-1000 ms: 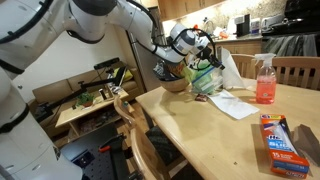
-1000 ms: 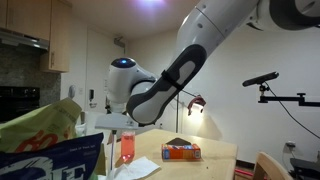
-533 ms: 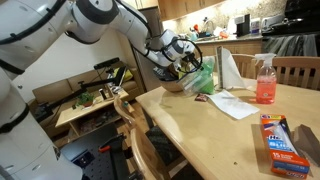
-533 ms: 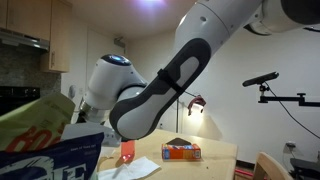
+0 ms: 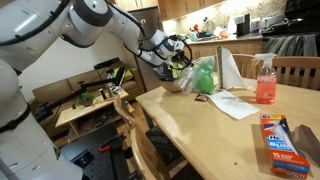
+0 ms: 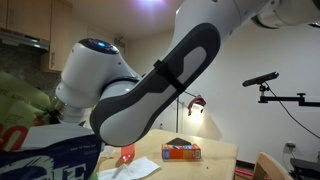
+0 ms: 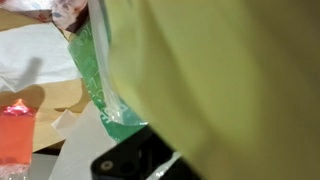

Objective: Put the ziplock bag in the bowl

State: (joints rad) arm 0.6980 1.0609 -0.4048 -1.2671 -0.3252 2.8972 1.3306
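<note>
While the fingers (image 5: 182,58) hang by one ziplock bag (image 5: 203,76), grip cannot be told | one bowl (image 5: 176,85) | one spray bottle (image 5: 265,80)

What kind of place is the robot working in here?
Most likely a home kitchen with a dining area: a wooden dining table with wooden chairs around it, wooden wall cabinets above a cluttered counter behind, and a pink spray bottle on the table.

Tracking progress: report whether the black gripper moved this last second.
Yes. In an exterior view, the black gripper shifted away from the pink plastic spray bottle.
</note>
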